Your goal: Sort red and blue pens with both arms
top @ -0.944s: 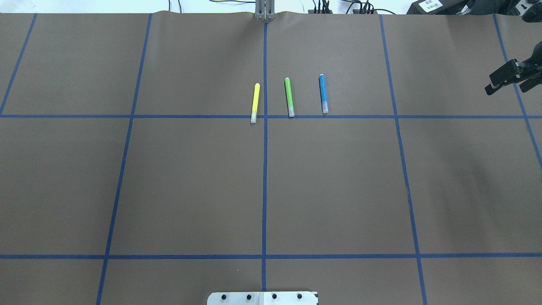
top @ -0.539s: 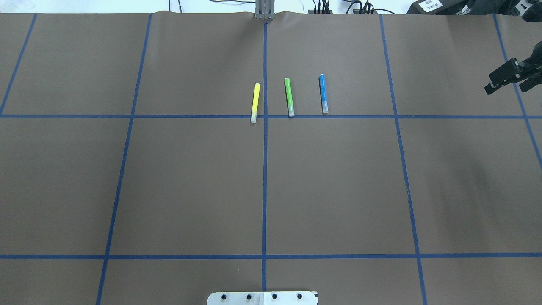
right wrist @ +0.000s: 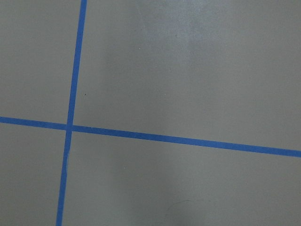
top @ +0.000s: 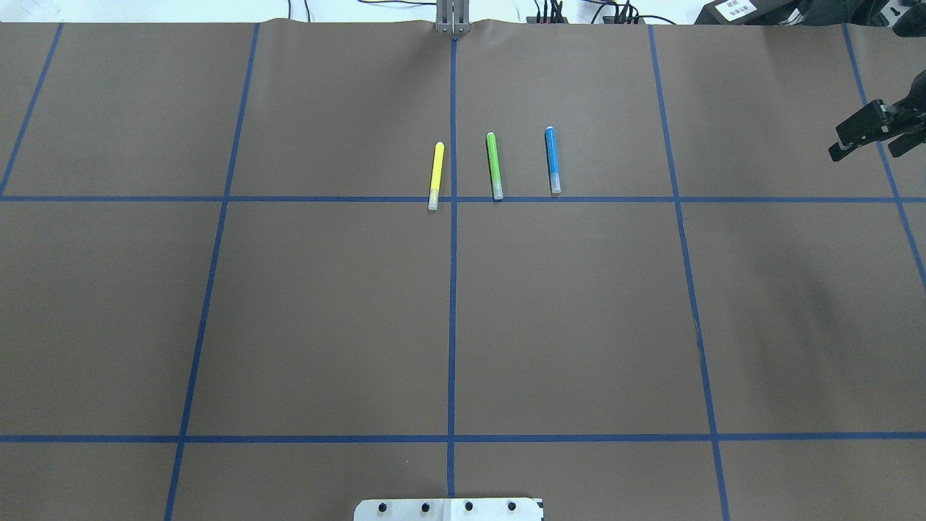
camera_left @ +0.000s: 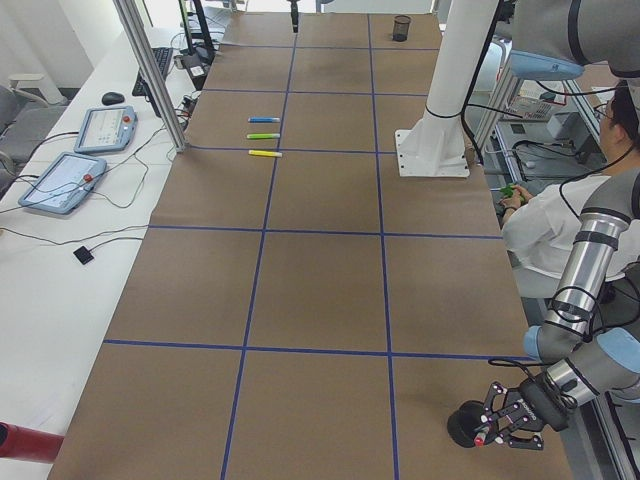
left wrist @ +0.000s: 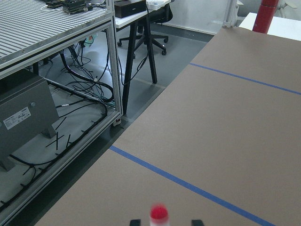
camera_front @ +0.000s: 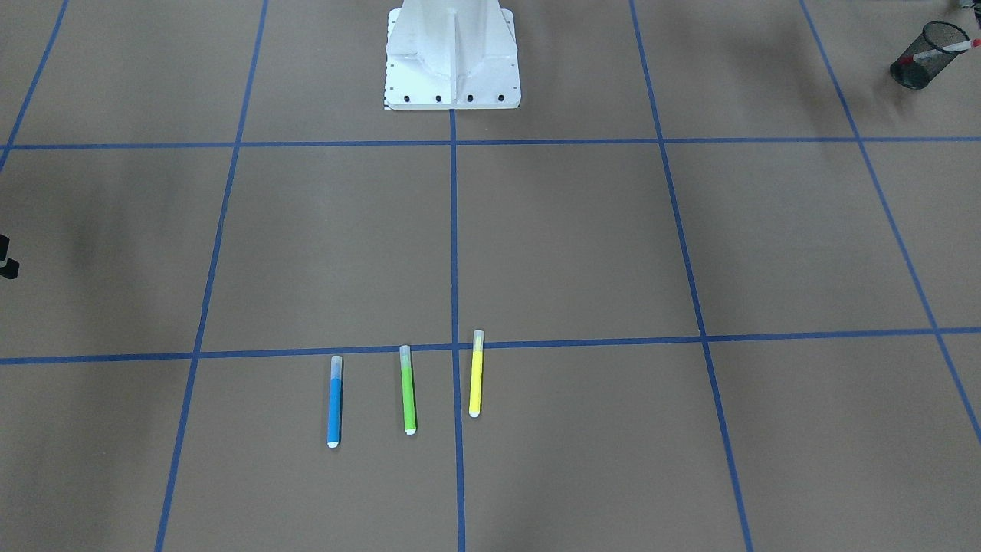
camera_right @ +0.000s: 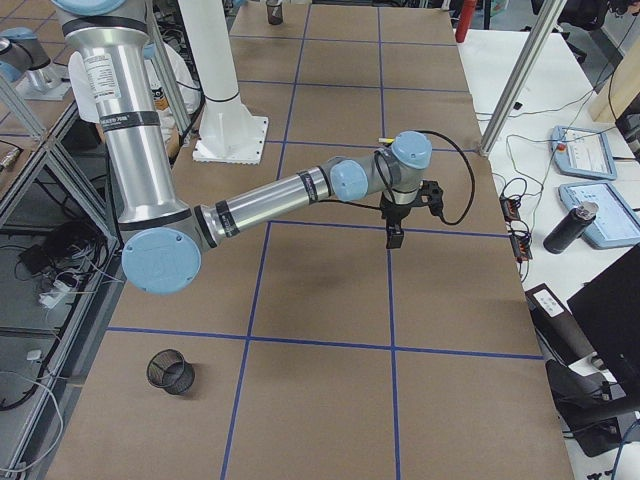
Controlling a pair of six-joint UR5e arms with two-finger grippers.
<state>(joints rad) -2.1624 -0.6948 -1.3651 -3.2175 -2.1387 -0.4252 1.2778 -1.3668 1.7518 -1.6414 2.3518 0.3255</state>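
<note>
The blue pen (top: 552, 160) lies on the brown table beyond the middle, in a row with a green pen (top: 494, 165) and a yellow pen (top: 436, 176). The red pen (camera_front: 954, 47) leans out of a black mesh cup (camera_front: 920, 50) at the table's end on my left side. My left gripper (left wrist: 166, 222) is open by that cup, the pen's red end (left wrist: 159, 214) standing between its fingertips with a gap on each side. My right gripper (top: 866, 152) hangs open and empty over the table's right part, far from the blue pen.
A second black mesh cup (camera_right: 170, 372) stands near the table's end on my right side. The white pedestal base (camera_front: 452, 61) sits at mid-table on the robot's side. A person (camera_left: 570, 210) sits beside the table, behind the left arm.
</note>
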